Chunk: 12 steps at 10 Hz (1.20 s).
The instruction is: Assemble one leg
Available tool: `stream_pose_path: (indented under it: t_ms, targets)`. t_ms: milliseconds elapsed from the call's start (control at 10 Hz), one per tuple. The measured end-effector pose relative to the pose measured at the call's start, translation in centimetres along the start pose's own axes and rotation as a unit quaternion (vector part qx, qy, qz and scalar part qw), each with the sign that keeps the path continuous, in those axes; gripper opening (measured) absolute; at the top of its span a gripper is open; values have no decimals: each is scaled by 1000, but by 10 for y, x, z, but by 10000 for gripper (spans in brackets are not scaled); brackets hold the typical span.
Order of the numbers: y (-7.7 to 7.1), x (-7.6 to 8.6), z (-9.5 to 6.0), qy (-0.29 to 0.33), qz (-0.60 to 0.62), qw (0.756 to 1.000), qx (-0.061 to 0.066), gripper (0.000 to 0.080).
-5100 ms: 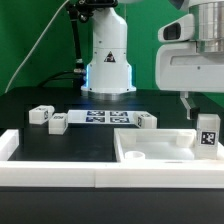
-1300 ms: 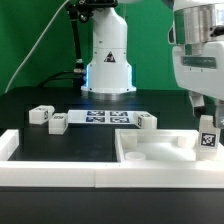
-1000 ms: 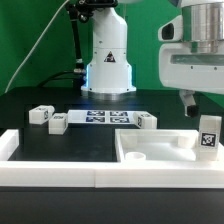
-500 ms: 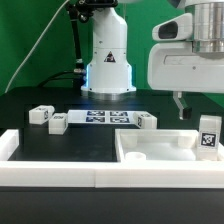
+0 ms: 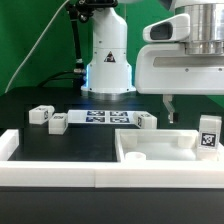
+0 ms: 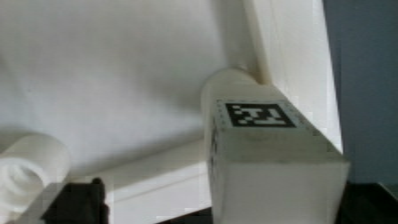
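Gripper [image 5: 168,113] hangs above the large white tabletop piece [image 5: 150,150], nothing held between its fingers; they are spread wide. The leg [image 5: 208,135] stands upright at the piece's three o'clock corner, tag facing the camera. Other legs [image 5: 48,117] lie near the marker board [image 5: 100,118].

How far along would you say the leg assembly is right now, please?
Done: one leg stands upright at the tabletop corner. In hand: nothing; the gripper straddles the leg, seemingly empty. Left: three loose legs lie on the table, and whether the standing leg is fully tightened cannot be told.
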<state>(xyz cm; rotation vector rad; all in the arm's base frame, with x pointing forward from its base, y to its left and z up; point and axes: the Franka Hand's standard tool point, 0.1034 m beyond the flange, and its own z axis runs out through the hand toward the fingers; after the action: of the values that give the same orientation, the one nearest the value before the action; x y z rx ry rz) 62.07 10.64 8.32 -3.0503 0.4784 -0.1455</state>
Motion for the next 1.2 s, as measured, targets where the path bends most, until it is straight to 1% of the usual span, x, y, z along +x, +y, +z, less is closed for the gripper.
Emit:
stream_pose_path:
  t_ms: [200, 500, 600, 800, 900, 1000, 1200]
  targets:
    - [0, 0, 0, 0, 0, 1000, 0, 289]
    - [0, 0, 0, 0, 19, 1000, 0, 290]
    - [0, 0, 0, 0, 44, 999, 1, 290]
    - [2, 0, 0, -1, 171, 985, 6, 290]
    - [1, 0, 1, 0, 219, 976, 10, 290]
    - [0, -2, 1, -1, 286, 958, 12, 290]
    - [-5, -5, 1, -5, 409, 912, 15, 290]
